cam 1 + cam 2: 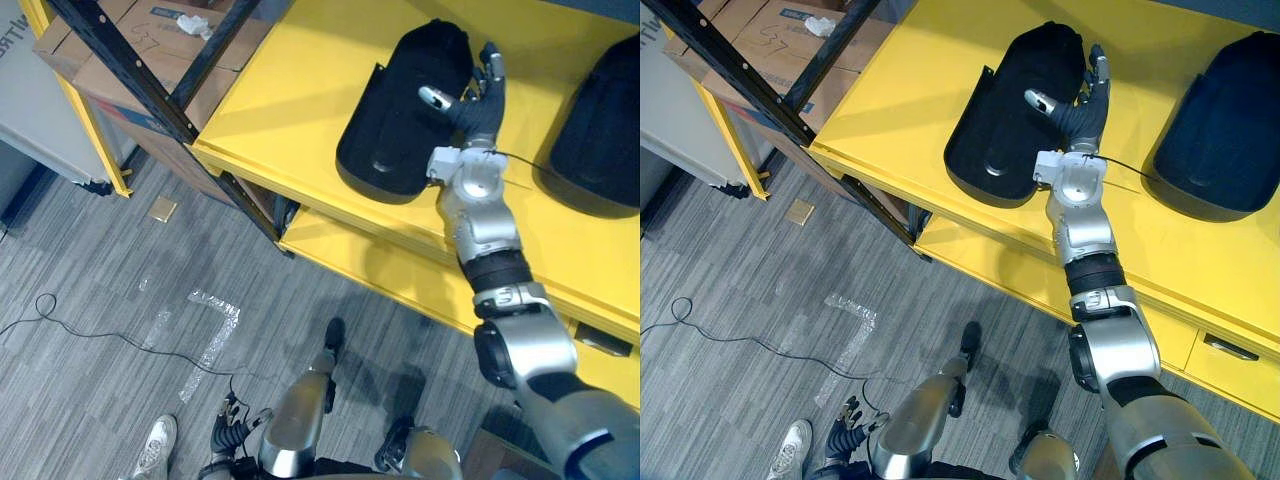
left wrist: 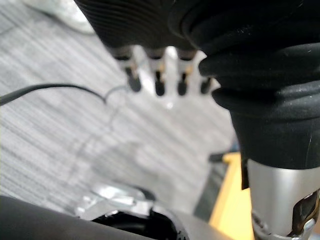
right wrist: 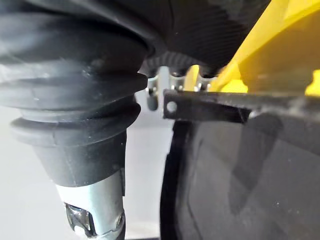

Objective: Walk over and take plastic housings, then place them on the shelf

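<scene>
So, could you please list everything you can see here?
shelf: one, yellow, two tiers
housings: two, black, apart on the upper tier
boxes: at least two, brown cardboard, behind the bars
bars: two, black, crossing by the shelf's left end
tape: some strips, clear, on the floor
shoe: one, white, a person's, on the floor
right hand: fingers straight, against the left housing
left hand: fingers straight, above the floor

Over grey carpet (image 2: 60,145) hangs the left hand (image 2: 159,75) (fingers loose).

Head eyes look down, sharing the yellow shelf (image 1: 290,90); left wrist camera closely faces the floor (image 2: 60,140).
</scene>
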